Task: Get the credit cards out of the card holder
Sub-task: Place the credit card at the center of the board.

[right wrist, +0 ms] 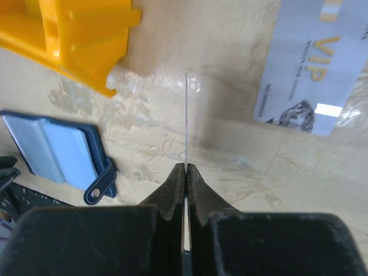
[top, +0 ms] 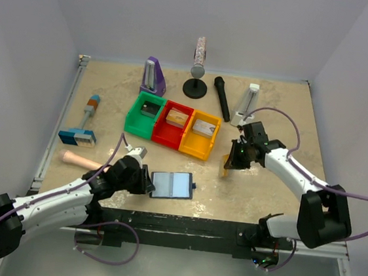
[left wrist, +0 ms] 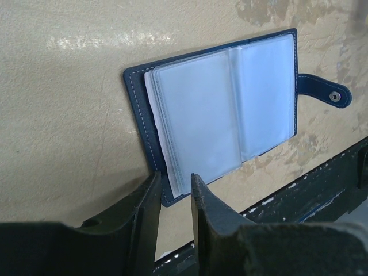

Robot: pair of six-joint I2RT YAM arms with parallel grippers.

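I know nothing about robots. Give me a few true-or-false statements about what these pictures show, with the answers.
1. The card holder lies open on the table. True.
2. The right hand is empty. False: it is shut on a thin amber-yellow card.
3. A pale grey card marked VIP lies flat on the table. True.
4. The card holder sits inside the yellow bin. False: it lies on the table in front of the bins.
5. The left hand is far from the card holder. False: it is right at the card holder's edge.
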